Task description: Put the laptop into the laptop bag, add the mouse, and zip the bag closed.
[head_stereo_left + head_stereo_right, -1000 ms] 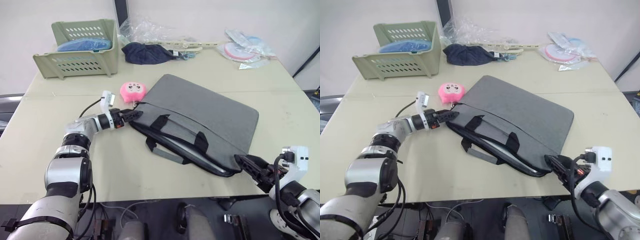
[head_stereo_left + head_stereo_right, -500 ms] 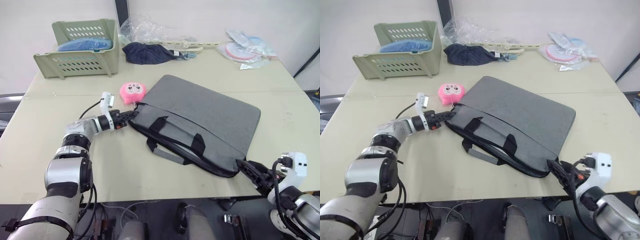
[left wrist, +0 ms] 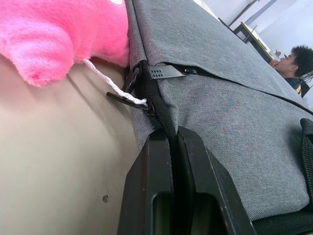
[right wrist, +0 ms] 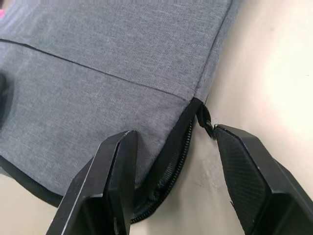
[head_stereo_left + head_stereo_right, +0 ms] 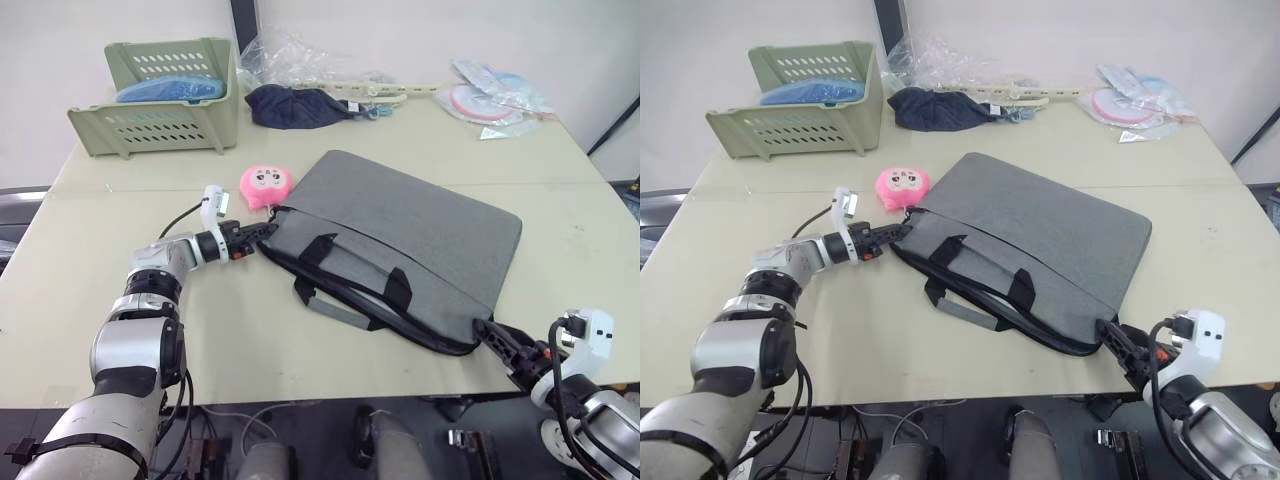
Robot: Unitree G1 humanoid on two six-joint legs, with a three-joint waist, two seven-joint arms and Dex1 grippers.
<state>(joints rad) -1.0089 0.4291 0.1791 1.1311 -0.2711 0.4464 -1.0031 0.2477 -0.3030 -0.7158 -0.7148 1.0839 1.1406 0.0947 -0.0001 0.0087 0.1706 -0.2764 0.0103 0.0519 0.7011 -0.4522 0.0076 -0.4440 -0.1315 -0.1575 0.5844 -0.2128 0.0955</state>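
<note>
Left gripper [image 3: 172, 134]: fingers pinched together on the laptop bag [image 5: 400, 245] corner trim.
Right gripper [image 4: 171, 139]: fingers spread wide, straddling the opposite bag corner, holding nothing.

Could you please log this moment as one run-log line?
left claw: shut on laptop bag corner | right claw: open, straddling zipper end | pink plush toy: against bag

You've got a beige table [image 5: 300, 340]: grey laptop bag [image 5: 400, 240] centre frame, pink plush toy [image 5: 264, 183] at its upper-left corner, green basket [image 5: 165, 95] upper left, dark cloth [image 5: 295, 105] and plastic packets [image 5: 495, 100] along the top.
</note>
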